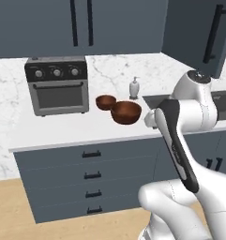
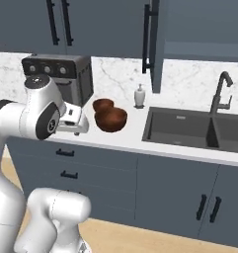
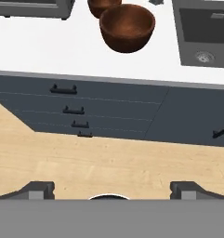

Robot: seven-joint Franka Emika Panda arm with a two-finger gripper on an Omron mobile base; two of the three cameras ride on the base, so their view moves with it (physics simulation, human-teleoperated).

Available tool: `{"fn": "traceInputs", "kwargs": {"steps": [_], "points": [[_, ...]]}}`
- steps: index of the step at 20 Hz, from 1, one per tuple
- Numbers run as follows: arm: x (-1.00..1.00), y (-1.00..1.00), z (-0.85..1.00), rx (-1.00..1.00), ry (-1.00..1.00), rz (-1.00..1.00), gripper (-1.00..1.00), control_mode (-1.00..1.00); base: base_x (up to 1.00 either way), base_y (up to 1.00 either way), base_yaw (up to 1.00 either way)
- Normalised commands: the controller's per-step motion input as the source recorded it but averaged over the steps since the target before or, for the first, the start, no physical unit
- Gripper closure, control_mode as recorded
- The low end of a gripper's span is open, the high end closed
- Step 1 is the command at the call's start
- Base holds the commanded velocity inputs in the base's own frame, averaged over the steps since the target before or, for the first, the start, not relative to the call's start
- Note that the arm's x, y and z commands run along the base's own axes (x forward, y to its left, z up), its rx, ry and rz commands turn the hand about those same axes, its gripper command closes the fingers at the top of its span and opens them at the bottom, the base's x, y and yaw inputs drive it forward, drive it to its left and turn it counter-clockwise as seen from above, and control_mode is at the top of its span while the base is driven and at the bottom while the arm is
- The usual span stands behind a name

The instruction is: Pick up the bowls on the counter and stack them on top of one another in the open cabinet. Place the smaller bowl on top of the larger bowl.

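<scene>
Hidden or cut off: smaller reddish-brown wooden bowl (image 1: 105,101) partly behind the larger reddish-brown wooden bowl (image 1: 126,112) in both base views; in the hand view cut by the top edge (image 3: 103,6), rim only. Open slate-blue wall cabinet (image 2: 197,30) seen from slightly above in the right base view — bottom shelf surface visible only as a lighter strip; its door (image 1: 201,33) with long black bar handle cropped at the top in the left base view. Small white soap dispenser (image 1: 134,87) too small for detail. Dark sink basin (image 2: 177,127) cropped at the right in the left base view.

Two-finger gripper (image 3: 111,189): tips far apart at the bottom corners of the hand view — spread wide, nothing between them, touching nothing. Held out in front of the white marble-look counter (image 1: 63,126), above pale wood floor (image 3: 108,162) and slate-blue drawer fronts (image 3: 76,109).

Both bowls upright on the counter, touching or nearly so, between grey toaster oven (image 1: 57,85) and sink.
</scene>
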Motion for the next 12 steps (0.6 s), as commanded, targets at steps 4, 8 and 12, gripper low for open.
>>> {"fn": "traceInputs", "kwargs": {"steps": [4, 8, 12], "points": [[0.0, 0.0, 0.0, 0.0, 0.0, 0.0, -1.0, 1.0, 0.63, 0.14, -0.06], [0.0, 0.0, 0.0, 0.0, 0.0, 0.0, -1.0, 1.0, 0.69, 0.0, -0.07], [0.0, 0.0, 0.0, 0.0, 0.0, 0.0, -1.0, 1.0, 0.82, 0.05, -0.08]]}}
